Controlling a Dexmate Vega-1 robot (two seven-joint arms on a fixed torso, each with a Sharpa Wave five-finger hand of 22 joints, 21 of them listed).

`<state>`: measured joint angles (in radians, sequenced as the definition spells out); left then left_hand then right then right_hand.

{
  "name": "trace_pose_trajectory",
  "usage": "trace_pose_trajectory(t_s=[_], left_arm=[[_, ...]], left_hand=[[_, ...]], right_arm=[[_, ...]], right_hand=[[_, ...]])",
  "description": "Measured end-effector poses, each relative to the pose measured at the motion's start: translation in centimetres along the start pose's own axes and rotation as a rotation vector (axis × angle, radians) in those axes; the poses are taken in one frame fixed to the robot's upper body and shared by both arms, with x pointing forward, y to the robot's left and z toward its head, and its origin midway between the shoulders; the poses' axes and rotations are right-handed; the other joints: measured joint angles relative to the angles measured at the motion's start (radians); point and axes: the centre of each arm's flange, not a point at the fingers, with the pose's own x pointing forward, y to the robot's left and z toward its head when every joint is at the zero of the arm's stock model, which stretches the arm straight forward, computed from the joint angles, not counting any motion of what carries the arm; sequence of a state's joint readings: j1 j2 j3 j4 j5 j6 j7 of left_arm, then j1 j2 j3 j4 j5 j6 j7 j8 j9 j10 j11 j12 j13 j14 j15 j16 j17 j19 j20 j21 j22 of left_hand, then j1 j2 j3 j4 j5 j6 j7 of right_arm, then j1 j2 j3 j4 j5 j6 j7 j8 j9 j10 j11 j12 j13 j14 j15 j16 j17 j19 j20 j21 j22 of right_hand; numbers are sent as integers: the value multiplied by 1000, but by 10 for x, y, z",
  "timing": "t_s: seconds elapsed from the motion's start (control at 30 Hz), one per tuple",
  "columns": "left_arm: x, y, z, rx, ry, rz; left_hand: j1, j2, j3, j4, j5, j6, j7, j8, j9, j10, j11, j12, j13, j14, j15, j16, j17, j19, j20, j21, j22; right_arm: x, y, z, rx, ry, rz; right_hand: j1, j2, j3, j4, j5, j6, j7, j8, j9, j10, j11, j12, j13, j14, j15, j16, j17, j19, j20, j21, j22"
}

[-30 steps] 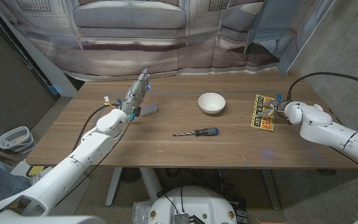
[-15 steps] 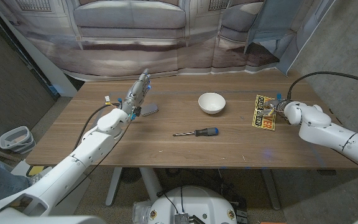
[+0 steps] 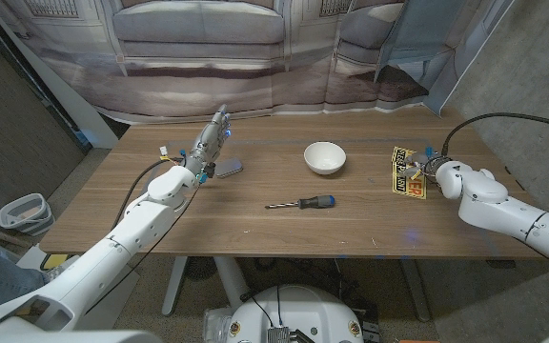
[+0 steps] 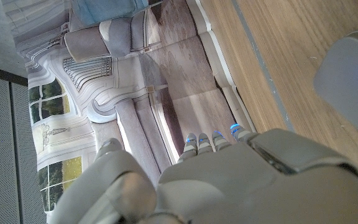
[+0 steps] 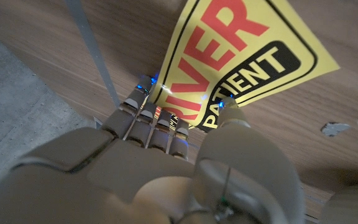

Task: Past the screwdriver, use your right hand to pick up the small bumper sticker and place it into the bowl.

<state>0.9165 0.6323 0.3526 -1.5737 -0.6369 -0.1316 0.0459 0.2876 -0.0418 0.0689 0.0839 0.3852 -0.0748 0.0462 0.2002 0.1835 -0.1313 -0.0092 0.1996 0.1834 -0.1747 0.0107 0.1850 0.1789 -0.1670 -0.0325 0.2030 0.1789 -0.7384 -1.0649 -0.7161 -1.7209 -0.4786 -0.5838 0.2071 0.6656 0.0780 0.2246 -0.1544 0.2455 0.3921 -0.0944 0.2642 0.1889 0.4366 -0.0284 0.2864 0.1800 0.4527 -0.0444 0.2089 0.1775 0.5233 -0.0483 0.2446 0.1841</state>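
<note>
The yellow bumper sticker [image 3: 409, 172] with red and black lettering is at the table's right side, one edge raised. My right hand [image 3: 431, 170] pinches its right edge. In the right wrist view the thumb [image 5: 241, 143] lies over the sticker [image 5: 241, 50] and the fingers [image 5: 148, 118] close against its edge. The white bowl [image 3: 324, 157] stands at the table's middle back. The screwdriver [image 3: 303, 203], with a dark and blue handle, lies in front of the bowl. My left hand [image 3: 213, 138] is at the back left, fingers stretched out and holding nothing.
A small grey flat object [image 3: 229, 169] lies just beside my left hand and shows in the left wrist view as a grey object [image 4: 350, 74]. A printed backdrop hangs behind the table. The table's far edge runs close behind the bowl.
The sticker now looks narrower and tilted, with one side lifted off the wood. My right hand has closed further. The left arm has not moved.
</note>
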Motion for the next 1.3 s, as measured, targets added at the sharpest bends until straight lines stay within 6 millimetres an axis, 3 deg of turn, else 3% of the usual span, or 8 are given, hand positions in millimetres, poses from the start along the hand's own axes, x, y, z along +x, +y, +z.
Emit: trace_pose_trajectory(t_s=[0.03,0.43,0.73,0.9,1.3], left_arm=[[0,0,0,0,0,1],[3,2,3,-1,-5,3],[4,1,3,-2,-8,5],[4,1,4,-3,-8,5],[3,0,4,-1,-11,10]], left_hand=[[0,0,0,0,0,0,0,0,0,0,0,0,0,0,0,0,0,0,0,0,0],[0,0,-3,3,0,0,0,0,0,0,0,0,0,0,0,0,0,0,0,0,0],[4,4,-7,1,0,0,0,0,0,0,0,0,0,0,0,0,0,0,0,0,0],[4,4,-7,1,0,0,0,0,0,0,0,0,0,0,0,0,0,0,0,0,0],[4,4,-10,-1,0,0,0,0,0,-4,-4,0,0,0,0,0,0,0,0,0,0]], right_arm=[[-3,9,1,7,-5,2],[-4,10,2,13,-16,-64],[-7,11,0,33,-21,-115],[-7,6,2,40,-32,-156],[-11,7,0,63,-35,-215]], right_hand=[[4,4,5,0,-3,7,2,0,0,5,1,0,0,10,-1,2,1,7,0,3,0],[36,36,34,5,-26,69,12,8,0,57,7,0,1,85,-7,6,2,69,-5,15,5],[60,60,55,3,-38,81,4,5,2,73,5,4,5,102,-5,6,2,82,-7,23,4],[93,71,76,-4,-46,105,-13,4,4,93,-14,8,6,132,-11,6,2,100,-11,27,5],[119,88,100,-4,-50,148,-23,4,5,135,-15,8,9,168,-11,10,8,135,-14,38,9]])
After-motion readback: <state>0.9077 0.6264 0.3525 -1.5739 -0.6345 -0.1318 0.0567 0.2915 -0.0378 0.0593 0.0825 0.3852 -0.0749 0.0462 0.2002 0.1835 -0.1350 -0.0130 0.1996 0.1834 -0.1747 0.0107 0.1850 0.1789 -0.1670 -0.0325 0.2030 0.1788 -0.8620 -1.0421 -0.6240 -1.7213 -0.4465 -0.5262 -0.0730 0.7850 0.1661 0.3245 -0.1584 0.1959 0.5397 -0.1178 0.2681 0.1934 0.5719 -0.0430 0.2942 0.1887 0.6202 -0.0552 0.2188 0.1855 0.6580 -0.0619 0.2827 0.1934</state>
